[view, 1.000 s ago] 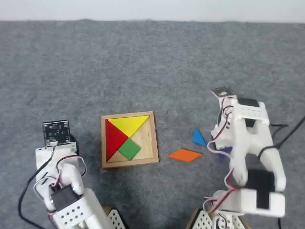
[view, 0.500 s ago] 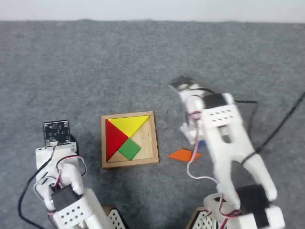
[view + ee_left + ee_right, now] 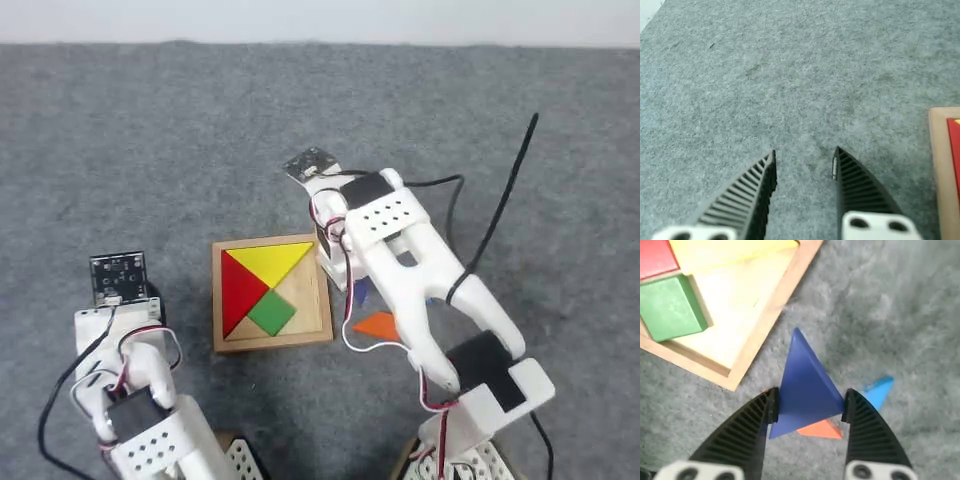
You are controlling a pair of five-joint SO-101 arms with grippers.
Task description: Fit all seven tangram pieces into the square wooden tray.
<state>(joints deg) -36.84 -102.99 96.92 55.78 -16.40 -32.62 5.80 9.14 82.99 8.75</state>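
Right gripper (image 3: 810, 397) was clenched on the dark blue triangle (image 3: 805, 390). Its ribbed black fingers (image 3: 757, 415) pressed the piece's two sides, partly open to the width of the piece. In the high view the pair sat at centre frame, just off the right rim of the wooden tray (image 3: 270, 343). Whether the triangle touched the carpet could not be told.

Left gripper (image 3: 804, 152) was released and held nothing - jaws parted over bare carpet, with the tray's edge off to one side. The left arm sat at lower left of the high view.

The tray was square pale wood with a raised rim, left of centre. Inside it were the yellow triangle (image 3: 270, 262) along the top, the red triangle (image 3: 240, 292) on the left and the green square (image 3: 271, 312) low in the middle. All were flat, smooth painted blocks. Bare wood showed along the tray's right side and bottom corners - open room there.

The orange piece (image 3: 378, 324) lay flat on the carpet right of the tray, partly under the right arm. The light blue triangle (image 3: 879, 390) lay near it, apart from the held piece.

The grey carpet (image 3: 150, 130) was fuzzy and felt-like, wide open across the upper half of the frame.
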